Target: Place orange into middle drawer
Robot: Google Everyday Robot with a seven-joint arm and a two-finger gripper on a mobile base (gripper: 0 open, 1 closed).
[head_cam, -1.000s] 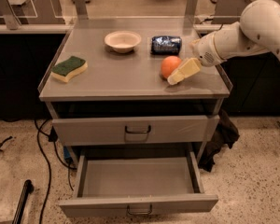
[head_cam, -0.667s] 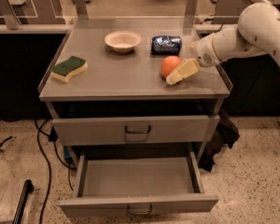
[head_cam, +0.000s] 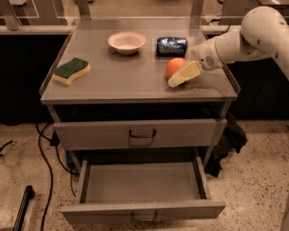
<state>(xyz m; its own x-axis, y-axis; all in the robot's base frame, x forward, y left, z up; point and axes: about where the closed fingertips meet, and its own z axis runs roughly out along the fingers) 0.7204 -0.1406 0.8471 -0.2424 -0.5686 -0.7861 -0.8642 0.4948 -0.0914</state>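
The orange (head_cam: 174, 65) sits on the grey cabinet top (head_cam: 130, 76), right of centre, in front of a dark blue shiny packet (head_cam: 171, 45). My gripper (head_cam: 179, 75) reaches in from the right on a white arm (head_cam: 250, 37), and its cream tip lies against the orange's front right side at tabletop height. The orange's far side is hidden. The middle drawer (head_cam: 142, 183) is pulled out low at the front, with a narrow front panel and a small loop handle (head_cam: 144, 217). Nothing lies in it.
A cream bowl (head_cam: 127, 42) stands at the back centre of the top. A green and yellow sponge (head_cam: 71, 70) lies at the left. A shut drawer with a taller front panel (head_cam: 139, 134) is above the open one. Cables (head_cam: 41, 143) trail on the floor at the left.
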